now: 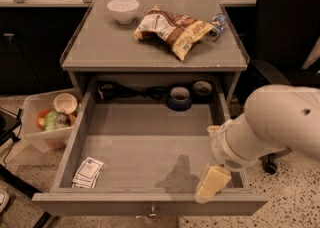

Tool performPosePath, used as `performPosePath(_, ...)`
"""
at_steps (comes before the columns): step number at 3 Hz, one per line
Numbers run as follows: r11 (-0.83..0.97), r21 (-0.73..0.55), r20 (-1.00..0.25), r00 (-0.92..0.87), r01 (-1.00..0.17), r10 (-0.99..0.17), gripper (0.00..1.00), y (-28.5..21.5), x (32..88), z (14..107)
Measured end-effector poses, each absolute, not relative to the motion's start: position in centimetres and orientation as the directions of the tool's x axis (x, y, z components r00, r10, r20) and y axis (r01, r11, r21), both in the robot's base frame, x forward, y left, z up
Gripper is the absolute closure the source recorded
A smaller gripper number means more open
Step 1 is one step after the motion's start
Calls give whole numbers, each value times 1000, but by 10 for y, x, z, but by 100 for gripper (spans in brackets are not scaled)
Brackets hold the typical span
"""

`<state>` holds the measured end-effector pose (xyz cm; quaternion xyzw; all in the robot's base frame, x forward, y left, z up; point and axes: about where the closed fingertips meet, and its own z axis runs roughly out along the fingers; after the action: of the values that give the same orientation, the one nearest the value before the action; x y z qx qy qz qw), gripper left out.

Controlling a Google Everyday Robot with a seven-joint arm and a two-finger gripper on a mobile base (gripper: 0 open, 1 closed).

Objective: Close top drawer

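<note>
Grey table point(100, 47), white bowl point(123, 9), snack bag point(172, 28) (bottle point(216, 24) beside it), hand point(210, 188) over top drawer point(100, 204) front.

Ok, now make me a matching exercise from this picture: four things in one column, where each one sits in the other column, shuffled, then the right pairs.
Things
1. white bowl
2. white packet
3. blue tape roll
4. hand

Places
A. front left corner of the open top drawer
B. at the drawer's front right corner, just above the front panel
C. back left of the tabletop
D. at the back of the drawer opening, right of middle

Pairs: 1-C, 2-A, 3-D, 4-B
</note>
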<state>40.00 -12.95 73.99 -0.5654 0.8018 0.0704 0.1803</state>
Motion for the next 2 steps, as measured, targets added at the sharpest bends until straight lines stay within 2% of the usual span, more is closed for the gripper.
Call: performPosePath(2, 343, -122, -372, -277, -932, -886, 0, -107, 396, 681)
